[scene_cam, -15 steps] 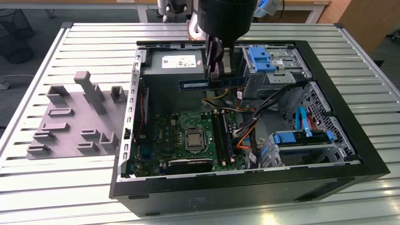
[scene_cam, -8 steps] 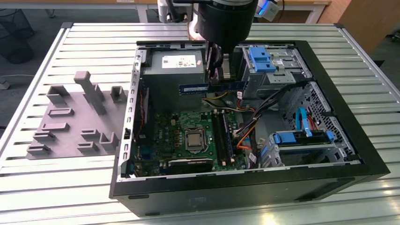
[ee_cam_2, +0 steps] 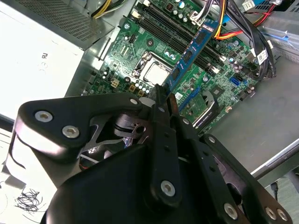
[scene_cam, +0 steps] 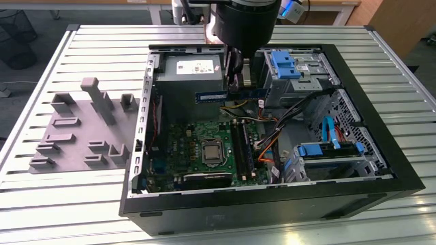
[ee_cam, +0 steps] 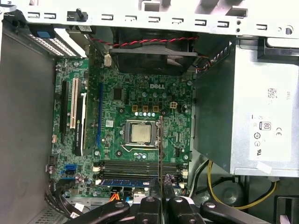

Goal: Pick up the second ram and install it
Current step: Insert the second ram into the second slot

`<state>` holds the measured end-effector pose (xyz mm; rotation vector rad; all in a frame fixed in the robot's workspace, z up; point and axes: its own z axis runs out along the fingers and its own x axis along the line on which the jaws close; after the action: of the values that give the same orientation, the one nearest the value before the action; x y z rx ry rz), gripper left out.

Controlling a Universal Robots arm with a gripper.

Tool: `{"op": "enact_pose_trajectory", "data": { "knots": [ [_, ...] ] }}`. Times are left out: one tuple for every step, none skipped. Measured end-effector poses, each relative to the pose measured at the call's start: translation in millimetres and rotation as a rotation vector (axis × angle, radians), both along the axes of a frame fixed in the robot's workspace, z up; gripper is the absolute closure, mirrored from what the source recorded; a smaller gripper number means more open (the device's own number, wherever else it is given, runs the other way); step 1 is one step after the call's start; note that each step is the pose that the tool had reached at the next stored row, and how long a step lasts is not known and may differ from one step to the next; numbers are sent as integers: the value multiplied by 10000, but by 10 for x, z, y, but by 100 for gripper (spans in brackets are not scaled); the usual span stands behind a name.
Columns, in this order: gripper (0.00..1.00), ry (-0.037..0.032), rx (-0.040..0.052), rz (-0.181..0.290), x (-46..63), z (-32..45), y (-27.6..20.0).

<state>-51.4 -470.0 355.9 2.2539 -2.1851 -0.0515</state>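
My gripper [scene_cam: 237,91] hangs over the open computer case [scene_cam: 381,168] and is shut on the second ram [scene_cam: 228,95], a thin blue-green stick held level, up near the case's rim. In the second wrist view the ram [ee_cam_2: 189,53] runs out from between my gripper's [ee_cam_2: 161,95] fingers over the green motherboard [ee_cam_2: 126,60]. In the first wrist view the ram [ee_cam: 161,149] appears edge-on, crossing the black slot rails [ee_cam: 135,167] beside the processor [ee_cam: 140,133], with my gripper [ee_cam: 161,199] shut on it. In the exterior view the slot rails [scene_cam: 242,148] lie well below the stick.
A grey moulded fixture [scene_cam: 81,127] with upright posts stands on the slatted table at the exterior view's left. Inside the case are the silver power supply [scene_cam: 191,69], blue drive caddies [scene_cam: 283,64], orange and black cables [scene_cam: 272,143] and a fan [ee_cam: 149,49].
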Motion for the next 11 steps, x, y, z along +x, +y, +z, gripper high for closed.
{"op": "enact_pose_trajectory", "data": {
  "knots": [
    [86,-1,2,-1,0,-3,-2],
    [86,-1,1,-7,0,-6,-6],
    [86,0,1,-27,0,-11,-10],
    [86,0,0,-46,0,-17,-14],
    [86,0,0,-50,0,-28,-17],
    [86,0,0,-50,0,-45,-21],
    [86,0,-1,-51,0,-62,-25],
    [86,1,-1,-50,0,-80,-29],
    [86,1,-1,-51,0,-98,-32],
    [86,0,-1,-51,0,-116,-35],
    [86,0,-1,-51,0,-134,-37]
  ]
}}
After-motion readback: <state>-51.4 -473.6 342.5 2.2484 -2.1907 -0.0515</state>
